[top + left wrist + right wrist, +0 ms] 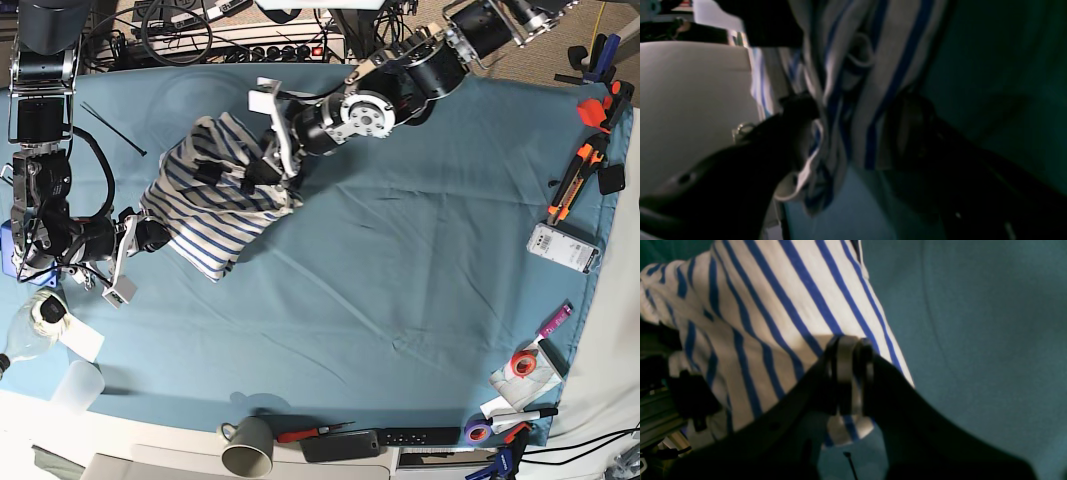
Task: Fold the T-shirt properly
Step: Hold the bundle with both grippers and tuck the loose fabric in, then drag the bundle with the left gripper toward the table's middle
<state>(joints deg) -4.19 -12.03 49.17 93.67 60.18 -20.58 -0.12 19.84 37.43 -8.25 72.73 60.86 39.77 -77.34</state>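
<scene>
Risk of dragging the bunched T-shirt (215, 205) askew: right gripper (848, 380) pinching its edge, left gripper (853, 130) spread astride its folds.

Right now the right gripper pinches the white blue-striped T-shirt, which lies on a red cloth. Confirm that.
Not quite: the cloth under the white blue-striped T-shirt is teal, not red, as the base view shows. The right gripper does pinch the shirt's edge.
</scene>
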